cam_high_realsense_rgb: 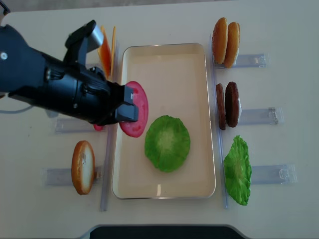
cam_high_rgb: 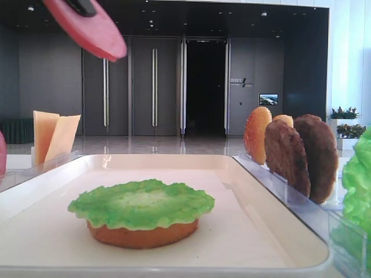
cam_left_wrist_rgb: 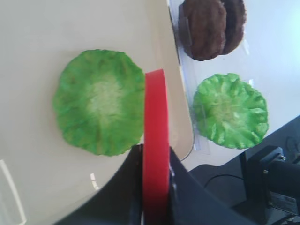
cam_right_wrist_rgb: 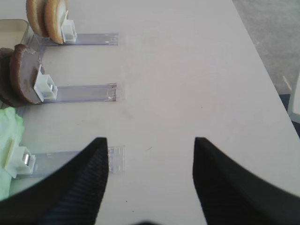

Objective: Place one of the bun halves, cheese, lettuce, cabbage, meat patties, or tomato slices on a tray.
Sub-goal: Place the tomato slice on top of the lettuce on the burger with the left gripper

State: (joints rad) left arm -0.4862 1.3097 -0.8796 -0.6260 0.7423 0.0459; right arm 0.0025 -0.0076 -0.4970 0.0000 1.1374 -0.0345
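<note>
Clamped tight, the left gripper (cam_left_wrist_rgb: 154,187) holds a tomato slice (cam_high_realsense_rgb: 133,109) by its edge, the red disc hanging in the air above the left side of the tray (cam_high_realsense_rgb: 164,50), just beside the lettuce (cam_high_realsense_rgb: 167,143). From the left wrist view the slice stands edge-on between the dark fingers, its rim lined up along the right side of that green leaf. That lettuce lies flat on a bun half (cam_high_rgb: 142,234) in the tray, the ruffled edge overhanging the bun all round. In the exterior high view the slice shows tilted near the top left corner, well above the tray floor. Left of the tray stand the cheese slices (cam_high_rgb: 53,136) in a clear rack (cam_high_realsense_rgb: 70,124), and nearer the front edge another bun half (cam_high_realsense_rgb: 82,167) stands upright in its own rack. On the right side of the tray, going from far to near, I see a pair of bun halves (cam_high_realsense_rgb: 226,42), two meat patties (cam_high_realsense_rgb: 227,105), and a second lettuce leaf (cam_high_realsense_rgb: 238,171), each set upright in a clear rack. The right gripper (cam_right_wrist_rgb: 149,173) hangs over the bare table (cam_right_wrist_rgb: 187,70) to the right of those racks, its jaws standing wide apart with nothing between them.
</note>
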